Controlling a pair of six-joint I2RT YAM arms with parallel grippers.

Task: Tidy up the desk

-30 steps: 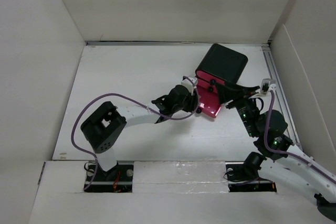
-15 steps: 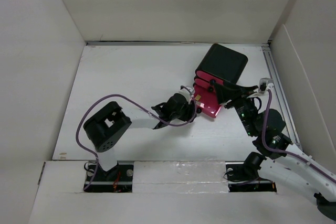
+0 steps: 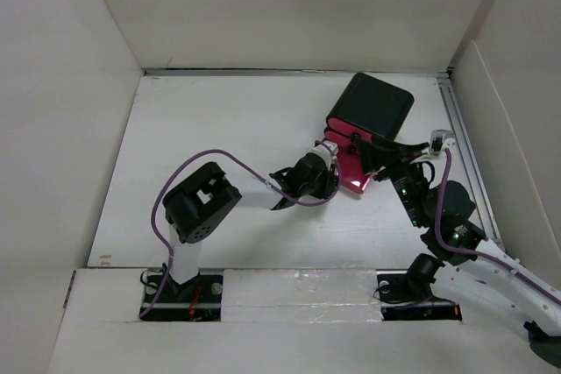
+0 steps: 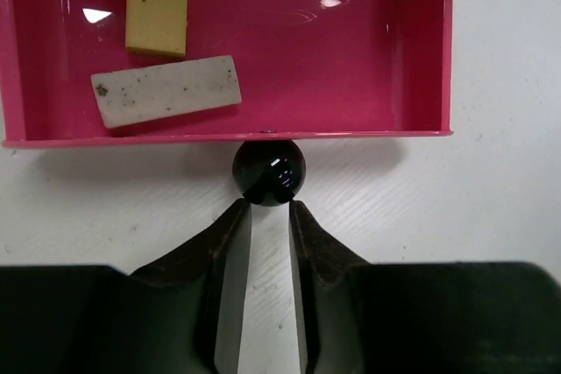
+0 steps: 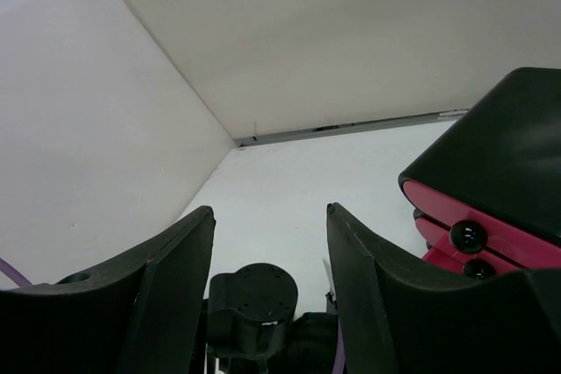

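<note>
The white desk (image 3: 219, 129) carries a black cabinet (image 3: 372, 107) with pink drawers at the back right. Its bottom drawer (image 3: 355, 177) is pulled out. In the left wrist view the drawer (image 4: 351, 59) holds a yellow eraser (image 4: 157, 8) and a white eraser (image 4: 166, 91). My left gripper (image 4: 269, 209) is low on the desk, open by a narrow gap and empty, its fingertips right at the drawer's black knob (image 4: 269, 172). My right gripper (image 5: 272, 225) is wide open and empty, high up in front of the cabinet.
White walls enclose the desk on the left, back and right. A metal rail (image 3: 465, 137) runs along the right edge. The left arm's elbow (image 3: 200, 203) and purple cable (image 3: 219, 157) lie over the near desk. Two upper drawer knobs (image 5: 467, 236) show in the right wrist view.
My left gripper has moved right, up to the open drawer's knob, and the left arm has swung right with it. The drawer looks pushed in slightly. The right arm has barely moved.
</note>
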